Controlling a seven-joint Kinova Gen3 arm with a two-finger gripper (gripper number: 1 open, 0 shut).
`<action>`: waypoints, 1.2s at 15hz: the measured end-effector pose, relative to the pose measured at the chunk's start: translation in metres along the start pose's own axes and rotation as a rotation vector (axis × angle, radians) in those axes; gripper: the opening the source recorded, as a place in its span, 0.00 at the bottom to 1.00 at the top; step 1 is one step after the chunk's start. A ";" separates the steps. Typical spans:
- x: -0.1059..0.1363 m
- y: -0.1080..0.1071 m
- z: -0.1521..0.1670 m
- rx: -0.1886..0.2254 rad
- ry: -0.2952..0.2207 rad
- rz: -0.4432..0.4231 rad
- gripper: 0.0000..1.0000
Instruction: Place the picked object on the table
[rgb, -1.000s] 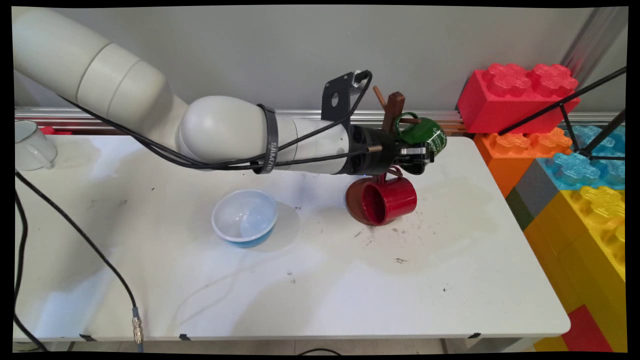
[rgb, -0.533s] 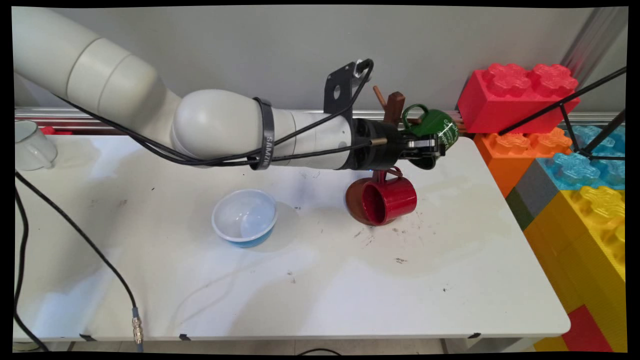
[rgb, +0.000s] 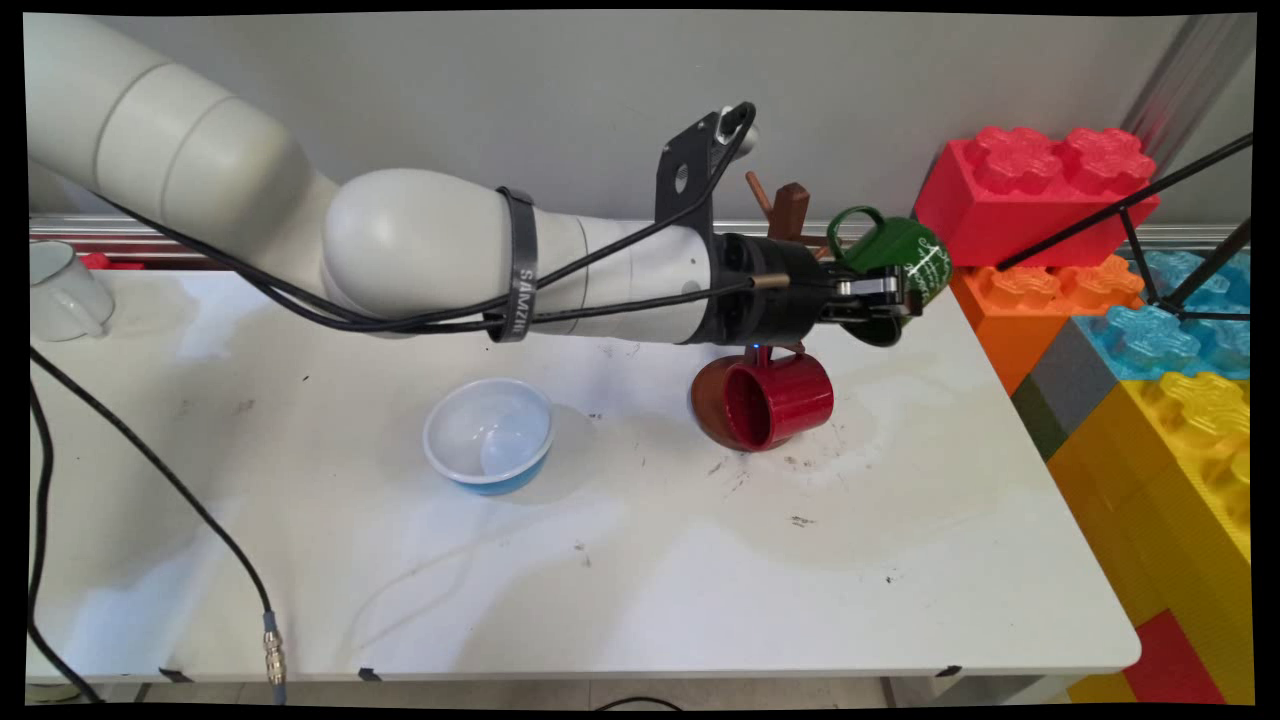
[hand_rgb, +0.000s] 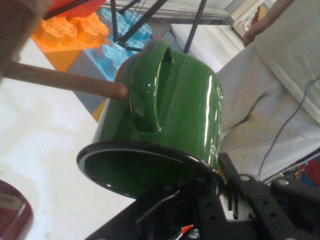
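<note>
1. Where the white table (rgb: 600, 560) spans most of the main view, everything else sits relative to the brown mug tree (rgb: 787, 215) at its far right side.
2. Toy brick stack (rgb: 1130, 330) (red, orange, blue, yellow): off the table edge, right of the mug tree.
3. Arm reaches in from the left, wrist level, ending just right of the mug tree's post.
4. Gripper (rgb: 880, 300) is clamped on the rim of the green mug (rgb: 900, 262); one finger sits inside the mouth, the other outside against the wall.
5. Green mug (hand_rgb: 170, 115): off the table, tilted, mouth facing down toward the gripper, handle toward the mug tree. In the hand view the tip of a wooden peg (hand_rgb: 65, 80) sits right at the handle; I can't tell whether it touches.
6. Red mug (rgb: 778, 398): hangs low on the near side of the mug tree, on its side, mouth facing left, below the wrist.
7. Blue bowl with white inside (rgb: 489, 435): on the table, well left of the mug tree and nearer the camera.
8. White cup (rgb: 62, 290): far left table edge, well apart from the mug tree.
</note>
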 end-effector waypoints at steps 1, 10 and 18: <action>-0.001 0.004 -0.002 -0.008 -0.005 -0.005 0.00; -0.005 0.025 -0.026 -0.048 -0.092 0.022 0.00; 0.009 0.026 -0.062 -0.034 -0.217 0.129 0.00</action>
